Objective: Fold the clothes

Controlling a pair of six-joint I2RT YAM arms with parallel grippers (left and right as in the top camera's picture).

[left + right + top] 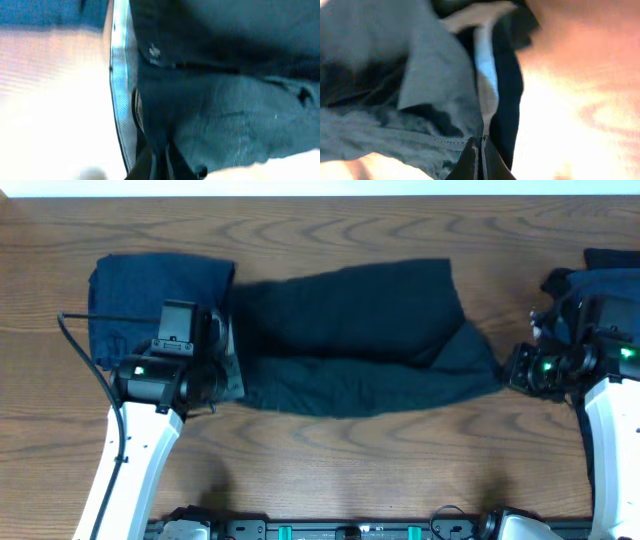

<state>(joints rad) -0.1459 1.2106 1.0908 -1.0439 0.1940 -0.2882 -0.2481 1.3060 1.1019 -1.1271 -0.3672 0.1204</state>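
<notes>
While left and right jaws pinch the black garment (350, 330), small white mark (154, 51) unreadable

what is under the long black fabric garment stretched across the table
Brown wooden table shows along the black garment edges. Its fabric covers everything beneath, so anything lying under it cannot be seen.

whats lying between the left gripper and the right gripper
The black garment stretches from the left gripper to the right gripper, and both grippers are shut on its ends. The overhead view shows it.
</notes>
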